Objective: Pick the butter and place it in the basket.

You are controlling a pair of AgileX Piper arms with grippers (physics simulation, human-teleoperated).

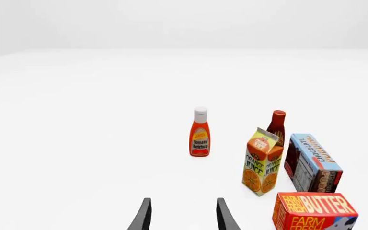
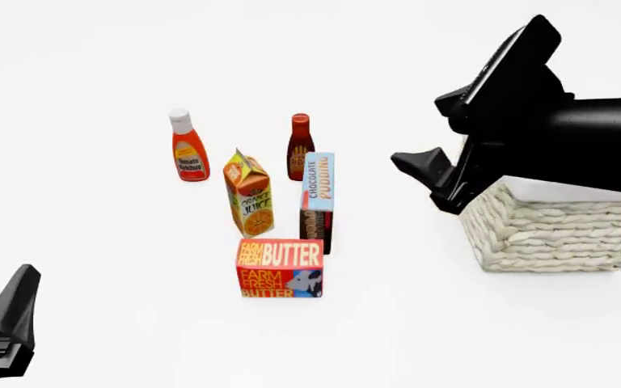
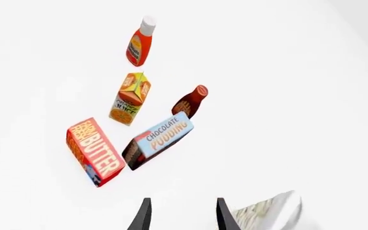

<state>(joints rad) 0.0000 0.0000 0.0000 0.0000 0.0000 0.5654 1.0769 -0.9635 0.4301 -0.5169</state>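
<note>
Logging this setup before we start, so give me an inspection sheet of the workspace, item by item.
Surface: plain white table, no marks seen.
Job's things: butter standing free, untouched; basket to its right, partly hidden by the right arm.
Clutter: ketchup bottle, orange juice carton, chocolate pudding box, dark red bottle, all upright behind the butter.
Hands: left hand open, empty; right hand open, empty, beside the basket.
Cables: nothing seen.
Surroundings: white backdrop only.

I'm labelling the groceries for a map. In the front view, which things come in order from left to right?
Ketchup bottle → orange juice carton → butter → basket.
</note>
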